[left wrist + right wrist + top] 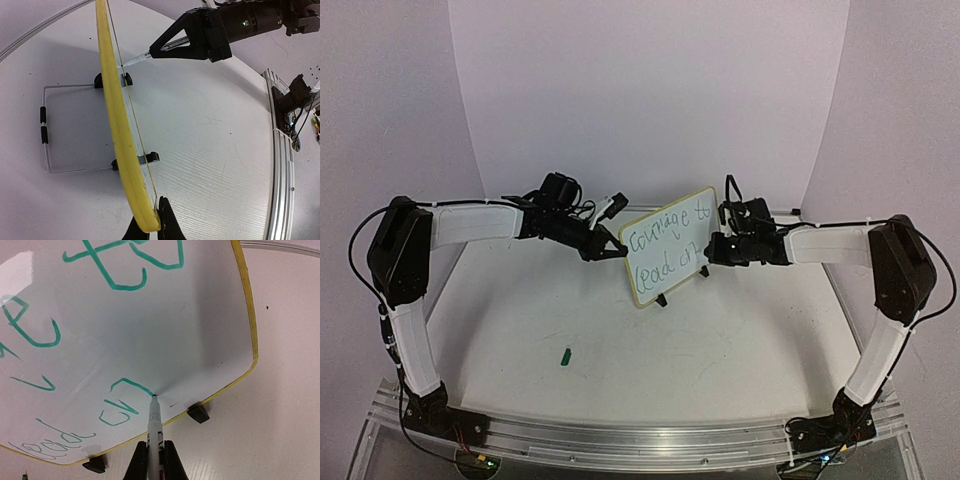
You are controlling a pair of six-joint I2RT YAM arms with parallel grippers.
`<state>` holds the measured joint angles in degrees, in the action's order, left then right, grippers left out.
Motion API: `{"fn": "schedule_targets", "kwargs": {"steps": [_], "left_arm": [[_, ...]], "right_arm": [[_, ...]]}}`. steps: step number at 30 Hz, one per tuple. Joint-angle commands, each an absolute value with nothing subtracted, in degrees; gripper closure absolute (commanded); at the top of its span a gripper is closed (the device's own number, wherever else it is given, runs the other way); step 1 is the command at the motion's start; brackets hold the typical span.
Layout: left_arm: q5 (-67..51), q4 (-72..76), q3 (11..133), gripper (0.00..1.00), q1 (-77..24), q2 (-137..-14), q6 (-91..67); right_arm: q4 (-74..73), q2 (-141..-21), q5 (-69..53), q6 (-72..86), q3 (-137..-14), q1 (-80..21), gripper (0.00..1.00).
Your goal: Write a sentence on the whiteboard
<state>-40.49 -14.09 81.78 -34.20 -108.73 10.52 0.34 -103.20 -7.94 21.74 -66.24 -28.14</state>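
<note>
Presently, left pincer (148, 227) clamping whiteboard (117, 125), right pincer (155, 460) holding marker (155, 422) against sentence (658, 238)

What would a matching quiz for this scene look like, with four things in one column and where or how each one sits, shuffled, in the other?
Column one:
1. whiteboard
2. marker
3. left gripper
4. small green piece

Column two:
A. lying loose on the table
B. shut on the board's yellow edge
C. standing on black feet
D. held in the right gripper, tip on the board

Pairs: 1-C, 2-D, 3-B, 4-A
</note>
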Motion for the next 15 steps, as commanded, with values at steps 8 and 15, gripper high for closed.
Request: {"fn": "schedule_targets", "kwargs": {"steps": [8, 15], "left_arm": [[-41.31, -17.31, 82.63, 1.0, -35.19, -109.37, 10.5], [-41.05, -17.31, 82.62, 1.0, -35.16, -109.28, 10.57]], "right_arm": [[1.42, -102.43, -5.81, 22.65, -63.42, -27.95, 1.0], [1.49, -100.6, -4.43, 22.98, -62.37, -27.56, 1.0]]}}
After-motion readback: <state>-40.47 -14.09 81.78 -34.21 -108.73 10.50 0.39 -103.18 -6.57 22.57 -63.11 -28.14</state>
